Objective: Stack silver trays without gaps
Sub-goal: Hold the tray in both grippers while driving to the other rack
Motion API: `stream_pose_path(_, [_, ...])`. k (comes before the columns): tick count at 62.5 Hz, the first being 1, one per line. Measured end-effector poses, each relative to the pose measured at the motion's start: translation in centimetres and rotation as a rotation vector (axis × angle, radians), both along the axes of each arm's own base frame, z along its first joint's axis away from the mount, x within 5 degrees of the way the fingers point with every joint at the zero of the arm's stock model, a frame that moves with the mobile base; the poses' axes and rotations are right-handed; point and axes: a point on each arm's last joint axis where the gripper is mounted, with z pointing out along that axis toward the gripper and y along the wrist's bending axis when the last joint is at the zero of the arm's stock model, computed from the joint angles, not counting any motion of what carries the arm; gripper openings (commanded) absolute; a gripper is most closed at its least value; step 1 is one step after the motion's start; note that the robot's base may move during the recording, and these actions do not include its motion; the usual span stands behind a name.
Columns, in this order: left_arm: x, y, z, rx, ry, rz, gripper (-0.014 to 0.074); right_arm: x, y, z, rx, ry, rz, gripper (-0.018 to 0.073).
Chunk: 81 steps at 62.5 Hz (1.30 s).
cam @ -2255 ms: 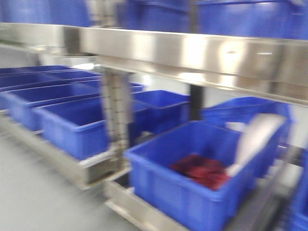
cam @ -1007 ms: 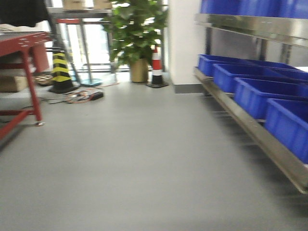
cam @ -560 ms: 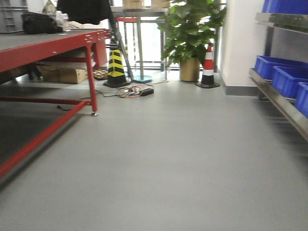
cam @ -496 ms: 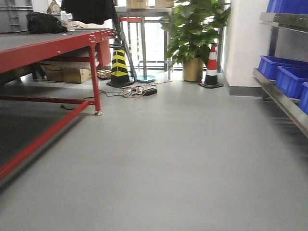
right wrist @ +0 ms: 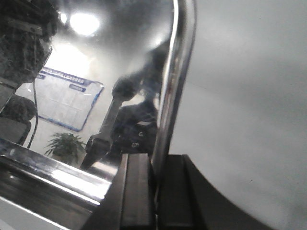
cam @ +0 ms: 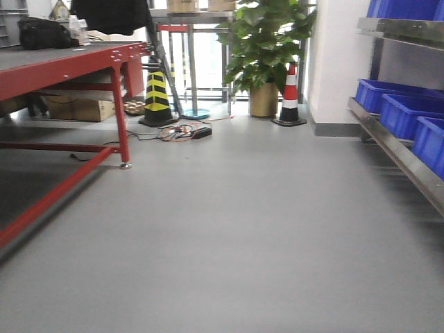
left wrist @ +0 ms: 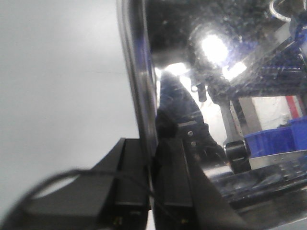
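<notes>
Left wrist view: the left gripper [left wrist: 152, 187] pinches the rim of a mirror-like tray [left wrist: 230, 72], one finger on each side. Right wrist view: the right gripper [right wrist: 156, 191] clamps a tray [right wrist: 96, 62] rim likewise; whether it is the same tray, I cannot tell. Front view: floor [cam: 243, 229], red table [cam: 55, 66], blue bins [cam: 399, 111].
</notes>
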Motion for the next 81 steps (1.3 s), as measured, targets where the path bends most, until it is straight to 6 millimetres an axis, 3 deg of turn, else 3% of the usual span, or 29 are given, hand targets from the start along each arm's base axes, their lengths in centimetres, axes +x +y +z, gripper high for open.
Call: stream_pose_path(81, [-0.01,-0.01,0.0,-0.001,0.001,-0.001,-0.0048,-0.01,-0.01,-0.01,-0.001,0.002,0.0,0.0057])
